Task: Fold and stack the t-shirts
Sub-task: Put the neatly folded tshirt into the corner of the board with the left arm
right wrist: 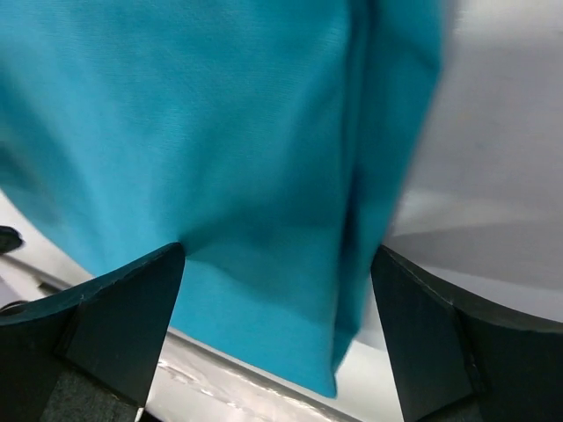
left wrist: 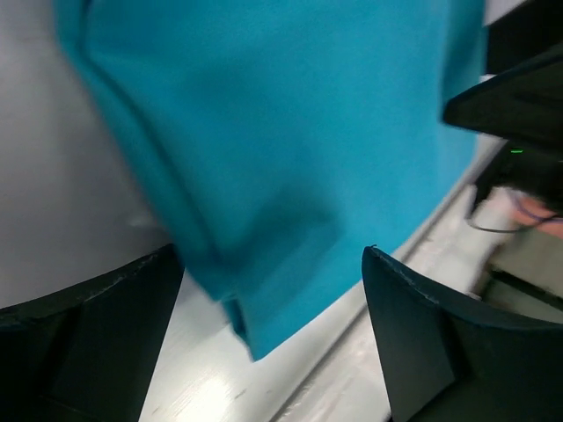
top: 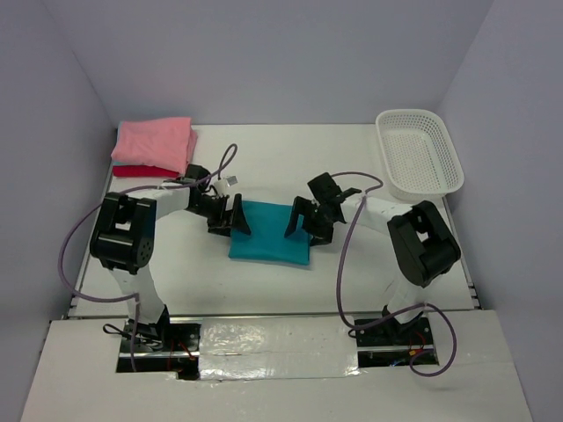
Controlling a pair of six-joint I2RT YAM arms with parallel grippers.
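A teal-blue t-shirt (top: 268, 231) lies folded into a rectangle at the table's middle. It also shows in the left wrist view (left wrist: 281, 132) and in the right wrist view (right wrist: 193, 132). My left gripper (top: 228, 220) is open over the shirt's left edge, jaws wide apart with nothing between them. My right gripper (top: 303, 227) is open over the shirt's right edge, also empty. A folded salmon pink t-shirt (top: 155, 141) lies on a crimson red t-shirt (top: 132, 170) at the back left.
A white plastic lattice basket (top: 419, 154) stands at the back right, nothing showing inside. Purple cables loop beside both arms. Grey walls close the table in on three sides.
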